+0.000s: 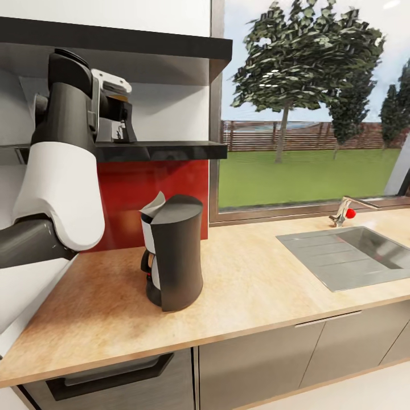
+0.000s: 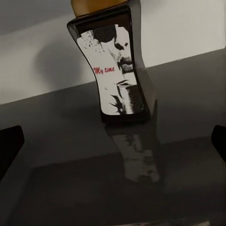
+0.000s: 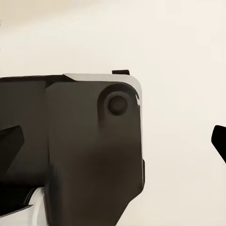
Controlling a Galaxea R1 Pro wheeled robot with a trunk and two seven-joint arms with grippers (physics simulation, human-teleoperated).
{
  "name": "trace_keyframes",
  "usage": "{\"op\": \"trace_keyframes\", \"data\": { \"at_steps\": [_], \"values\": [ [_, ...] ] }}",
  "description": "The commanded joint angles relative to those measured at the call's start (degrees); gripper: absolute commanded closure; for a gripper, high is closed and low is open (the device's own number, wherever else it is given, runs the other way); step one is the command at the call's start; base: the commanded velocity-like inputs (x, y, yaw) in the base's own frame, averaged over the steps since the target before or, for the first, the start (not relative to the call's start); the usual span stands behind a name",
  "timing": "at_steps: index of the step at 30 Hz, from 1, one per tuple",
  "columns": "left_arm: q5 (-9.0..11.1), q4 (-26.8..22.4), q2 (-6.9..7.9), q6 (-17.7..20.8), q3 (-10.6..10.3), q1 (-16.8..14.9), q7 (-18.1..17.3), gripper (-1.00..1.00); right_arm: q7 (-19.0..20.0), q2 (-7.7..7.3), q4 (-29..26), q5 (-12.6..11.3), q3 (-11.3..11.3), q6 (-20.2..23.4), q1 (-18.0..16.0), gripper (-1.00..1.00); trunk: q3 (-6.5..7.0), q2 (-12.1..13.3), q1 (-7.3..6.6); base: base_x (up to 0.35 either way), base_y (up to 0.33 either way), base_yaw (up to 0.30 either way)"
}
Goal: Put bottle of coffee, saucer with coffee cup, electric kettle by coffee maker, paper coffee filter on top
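From the head view, the left arm (image 1: 60, 171) reaches up to the dark shelf (image 1: 165, 150) above the red backsplash (image 1: 151, 193). Its left claw (image 1: 122, 128) sits at shelf level, and the bottle can be partly made out just right of it. The coffee maker (image 1: 173, 259) stands upright on the counter (image 1: 256, 279), below the shelf, dark with a white panel. A sink (image 1: 353, 253) and tap (image 1: 344, 210) lie well to the right under the window (image 1: 313, 102).

In the left wrist view, the bottle (image 2: 115, 66) stands upright on the glossy shelf (image 2: 66, 155), ahead of the claw and centred between its two spread fingertips (image 2: 10, 148). The claw is released, apart from the bottle. The bottle is dark and waisted, with an amber cap and a black-and-white label reading "My time" in red; its reflection shows on the shelf.

In the right wrist view, the right claw (image 3: 115, 146) is spread wide, grasping nothing, with dark fingertips (image 3: 9, 143) at either edge. A dark rounded robot part (image 3: 94, 150) lies ahead against a pale surface.
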Motion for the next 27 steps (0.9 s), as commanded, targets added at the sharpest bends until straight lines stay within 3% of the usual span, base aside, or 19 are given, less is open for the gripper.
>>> {"op": "trace_keyframes", "data": {
  "at_steps": [1, 15, 22, 24, 27],
  "values": [
    [-0.6, -0.1, -0.07, 0.0, 0.2, 0.0, -0.4, -1.00, 0.0, 0.01, 0.1, 0.0, -0.3, -0.2, 0.0, -1.00, -0.03, 0.0, 0.02, 0.000, 0.000, 0.000],
    [-0.3, -1.0, 0.14, -1.7, 0.1, 0.2, 2.0, -1.00, 0.0, 0.02, 0.1, 0.1, -0.3, -0.1, 0.0, -1.00, -0.03, 0.0, 0.02, 0.000, 0.000, 0.000],
    [4.0, -1.1, 0.12, -1.8, 0.1, 0.2, 3.9, -1.00, 0.1, 0.05, 0.1, 0.0, -0.3, -0.2, 0.0, -1.00, -0.03, 0.0, 0.02, 0.000, 0.000, 0.000],
    [5.6, -1.1, 0.03, -1.8, 0.0, 0.2, 6.1, -1.00, 0.1, 0.04, 0.1, 0.1, -0.3, -0.2, 0.0, -1.00, -0.03, 0.0, 0.02, 0.100, 0.000, 0.000],
    [6.3, -1.1, 0.06, -1.8, 0.0, 0.2, 6.8, -1.00, 0.1, 0.00, 0.1, 0.2, -0.2, -0.2, 0.0, -1.00, -0.03, 0.0, 0.02, 0.211, 0.000, 0.000]
  ]
}}
